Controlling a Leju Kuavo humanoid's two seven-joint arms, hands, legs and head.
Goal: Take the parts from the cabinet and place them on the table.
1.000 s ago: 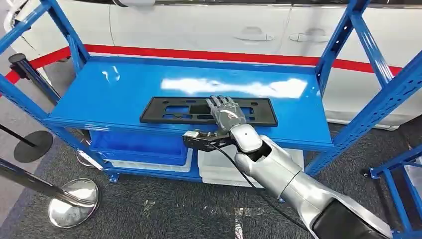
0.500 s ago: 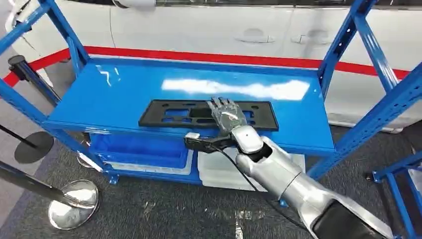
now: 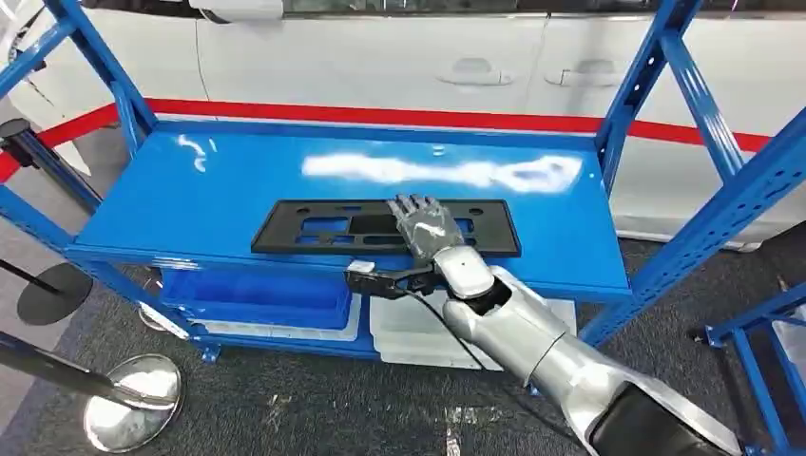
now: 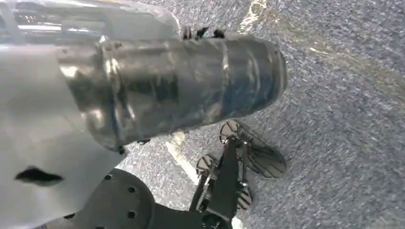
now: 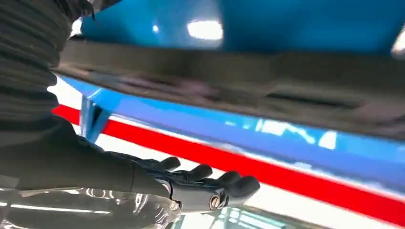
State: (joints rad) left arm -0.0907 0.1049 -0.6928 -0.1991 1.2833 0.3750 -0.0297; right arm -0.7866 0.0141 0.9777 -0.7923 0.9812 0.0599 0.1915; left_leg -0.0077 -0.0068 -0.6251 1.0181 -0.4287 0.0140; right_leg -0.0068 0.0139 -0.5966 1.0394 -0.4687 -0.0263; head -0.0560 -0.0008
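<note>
On blue shelf (image 3: 238,190), black plate frame (image 3: 314,226) lengthwise, left-right.

Bright overhead glare on the blue shelf (image 3: 238,180); blurred wrist views.

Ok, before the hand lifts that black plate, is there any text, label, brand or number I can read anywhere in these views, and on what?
None readable.
Long flat black plastic plate on the glossy blue metal shelf: cut-outs but no lettering.
White car body with a red stripe behind the rack: no badge or writing.
Small white tag on the black cable fitting at the right hand's wrist: too small to read.
Right wrist view: blurred, no text.
</note>
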